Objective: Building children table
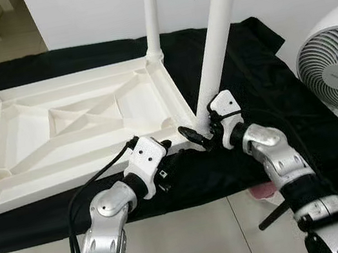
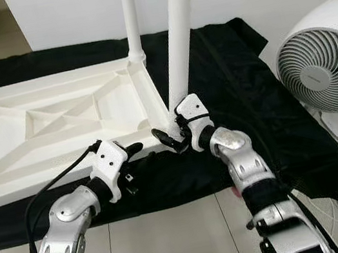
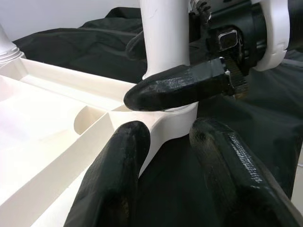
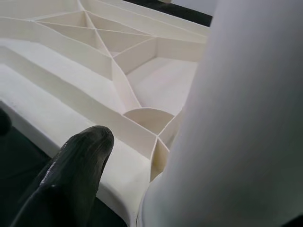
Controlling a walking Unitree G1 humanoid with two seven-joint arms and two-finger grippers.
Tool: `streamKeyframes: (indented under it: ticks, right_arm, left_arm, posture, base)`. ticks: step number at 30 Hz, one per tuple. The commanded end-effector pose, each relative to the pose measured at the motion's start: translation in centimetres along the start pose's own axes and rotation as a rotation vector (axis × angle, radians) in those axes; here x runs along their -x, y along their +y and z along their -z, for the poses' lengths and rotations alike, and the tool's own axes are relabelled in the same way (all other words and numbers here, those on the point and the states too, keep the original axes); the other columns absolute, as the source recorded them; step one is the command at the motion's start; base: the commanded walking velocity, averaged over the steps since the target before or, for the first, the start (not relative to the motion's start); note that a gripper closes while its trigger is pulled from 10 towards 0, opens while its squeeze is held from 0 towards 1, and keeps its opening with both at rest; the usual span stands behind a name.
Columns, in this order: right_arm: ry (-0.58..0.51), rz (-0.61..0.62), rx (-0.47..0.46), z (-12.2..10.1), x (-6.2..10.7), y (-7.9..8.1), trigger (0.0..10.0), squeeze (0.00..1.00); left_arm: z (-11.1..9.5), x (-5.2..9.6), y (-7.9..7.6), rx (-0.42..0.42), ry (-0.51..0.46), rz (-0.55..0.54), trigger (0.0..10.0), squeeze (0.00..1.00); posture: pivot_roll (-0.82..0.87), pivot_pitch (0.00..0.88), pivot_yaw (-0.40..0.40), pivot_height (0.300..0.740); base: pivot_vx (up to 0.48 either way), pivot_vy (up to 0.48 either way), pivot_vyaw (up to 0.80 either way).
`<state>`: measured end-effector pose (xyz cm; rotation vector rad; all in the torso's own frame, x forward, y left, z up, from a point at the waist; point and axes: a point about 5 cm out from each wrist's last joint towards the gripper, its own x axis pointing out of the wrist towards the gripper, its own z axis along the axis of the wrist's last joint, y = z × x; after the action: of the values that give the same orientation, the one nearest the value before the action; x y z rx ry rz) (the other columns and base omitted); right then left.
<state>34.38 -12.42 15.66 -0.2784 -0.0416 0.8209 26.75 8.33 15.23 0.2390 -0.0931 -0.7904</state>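
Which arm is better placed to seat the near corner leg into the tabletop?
Right, probably. The right end effector already straddles the base of the leg; the left end effector sits open beside the corner of the tabletop.

White table leg [image 4: 236, 118] close up, black fingers [image 4: 71, 175] beside it, ribbed tabletop underside [image 4: 94, 61] beyond

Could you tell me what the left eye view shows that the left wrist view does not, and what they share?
Left eye view alone: the whole upturned table top with two further legs, the fan, and both silver arms. Left wrist view alone: a close look at the corner socket, with the left gripper open just before it. Both: the near leg, the right gripper at its base, and the black cloth.
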Motion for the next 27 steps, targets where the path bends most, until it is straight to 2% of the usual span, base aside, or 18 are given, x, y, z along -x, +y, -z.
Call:
streamKeyframes:
  ticks: [1,4,5,6,16,17,18,19,20,21,22,23,24,27]
  right_arm:
    - [0.014,-0.087,-0.013,0.7,-0.3,0.8,8.0,0.0]
    - [0.019,-0.096,-0.028,0.9,-0.4,0.8,8.0,0.0]
    - [0.022,-0.11,-0.034,1.1,-0.4,0.8,2.2,0.0]
    - [0.019,-0.121,-0.052,1.3,-0.3,0.7,0.0,0.0]
    - [-0.024,-0.138,-0.124,1.7,0.4,0.6,0.0,0.0]
    - [-0.052,-0.039,-0.133,1.6,0.6,0.3,0.2,0.0]
    - [-0.058,-0.011,-0.135,1.6,0.7,0.2,6.9,0.0]
    - [-0.058,-0.011,-0.135,1.6,0.7,0.2,6.9,0.0]
    - [-0.059,0.039,-0.128,1.5,0.7,0.1,10.0,0.0]
    - [-0.051,0.093,-0.127,1.5,0.7,0.0,10.0,0.0]
    - [-0.051,0.093,-0.127,1.5,0.7,0.0,10.0,0.0]
    - [-0.04,0.175,-0.115,1.4,0.8,0.1,10.0,0.0]
    - [-0.04,0.175,-0.115,1.4,0.8,0.1,10.0,0.0]
    - [-0.041,0.276,-0.13,1.0,0.8,0.9,10.0,0.0]
  left_arm:
    - [-0.2,-0.1,0.4,-0.007,-0.008,-0.102,10.0,0.0]
    - [-0.2,-0.2,0.4,-0.006,-0.01,-0.102,10.0,0.0]
    - [-0.2,-0.2,0.4,-0.005,-0.011,-0.102,10.0,0.0]
    - [-0.3,-0.2,0.4,-0.006,-0.012,-0.103,10.0,0.0]
    - [-0.4,-0.4,0.4,-0.003,-0.016,-0.1,10.0,0.0]
    - [-0.4,-0.5,0.1,-0.003,-0.016,-0.085,10.0,0.0]
    - [-0.4,-0.5,0.1,-0.003,-0.016,-0.082,10.0,0.0]
    - [-0.4,-0.5,0.1,-0.003,-0.016,-0.082,10.0,0.0]
    - [-0.3,-0.5,0.0,-0.005,-0.013,-0.08,10.0,0.0]
    - [-0.3,-0.5,0.0,-0.007,-0.012,-0.081,10.0,0.0]
    - [-0.3,-0.5,0.0,-0.007,-0.012,-0.081,10.0,0.0]
    - [-0.3,-0.6,0.1,-0.01,-0.012,-0.083,10.0,0.0]
    - [-0.3,-0.6,0.1,-0.01,-0.012,-0.083,10.0,0.0]
    - [-0.4,-0.5,0.2,-0.021,-0.017,-0.088,10.0,0.0]
  posture:
    - [-0.09,0.036,-0.037,0.74]
    - [-0.09,0.042,-0.034,0.74]
    - [-0.09,0.046,-0.034,0.74]
    - [-0.09,0.047,-0.035,0.74]
    - [-0.1,0.061,-0.026,0.74]
    - [-0.11,0.072,-0.02,0.74]
    - [-0.11,0.072,-0.02,0.74]
    - [-0.11,0.072,-0.02,0.74]
    - [-0.11,0.078,-0.019,0.74]
    - [-0.12,0.081,-0.018,0.74]
    - [-0.12,0.081,-0.018,0.74]
    - [-0.12,0.086,-0.018,0.74]
    - [-0.12,0.086,-0.018,0.74]
    - [-0.13,0.096,-0.014,0.74]
  base:
    - [0.0,0.0,0.0]
    - [0.0,0.0,0.0]
    - [0.0,0.0,0.0]
    - [0.0,0.0,0.0]
    - [0.0,0.0,0.0]
    - [0.0,0.0,0.0]
    - [0.0,0.0,0.0]
    - [0.0,0.0,0.0]
    - [0.0,0.0,0.0]
    - [0.0,0.0,0.0]
    - [0.0,0.0,0.0]
    - [0.0,0.0,0.0]
    - [0.0,0.0,0.0]
    - [0.0,0.0,0.0]
